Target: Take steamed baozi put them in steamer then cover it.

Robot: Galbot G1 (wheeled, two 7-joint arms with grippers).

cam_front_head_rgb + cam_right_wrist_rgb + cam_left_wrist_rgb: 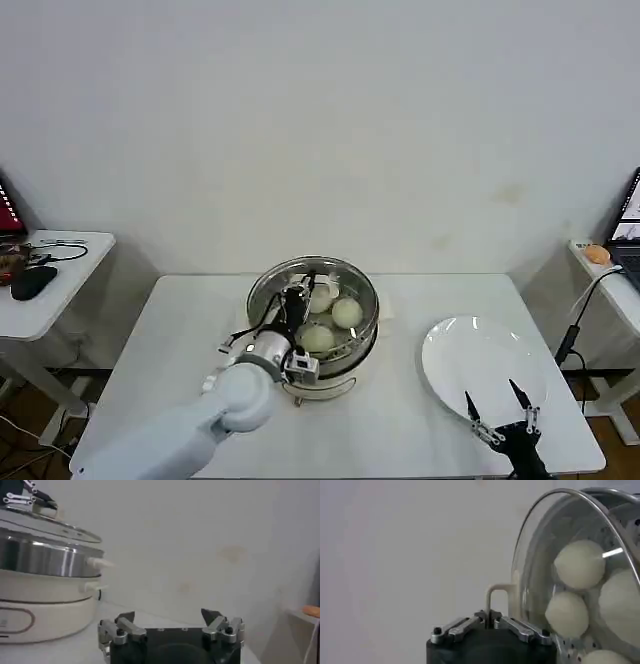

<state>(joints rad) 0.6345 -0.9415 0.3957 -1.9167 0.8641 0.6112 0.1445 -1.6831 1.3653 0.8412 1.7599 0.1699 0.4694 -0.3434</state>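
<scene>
A plain white wall stands behind a white table (180, 340). In the middle of the table sits the steamer (345, 355) — a shiny steel basket on a white pot base.

Inside the steamer lie the baozi (347, 313), round and off-white. Three can be seen well from the head view, close together and touching. In the left wrist view they show through the glass, lying on the floor with little holes.

The cover (360, 285) is over the steamer. It is clear glass with a steel rim. From the right wrist view its rim looks a bit tilted, with one side higher than the other, so I cannot tell if it sits flat all round.

The left gripper (296, 301) is above the cover, over its middle. Its fingers are pinched tight on the small white handle (497, 600) of the cover. In the left wrist view the handle stands up right between the two closed fingertips.

A flat white plate (480, 365) lies on the right part of the table, well apart from the steamer.

The right gripper (500, 405) waits low at the near edge of the plate. Its two dark fingers are spread wide — they hold nothing.

Side tables stand at both sides of the room, with a dark mouse (32, 283) on the left one.
</scene>
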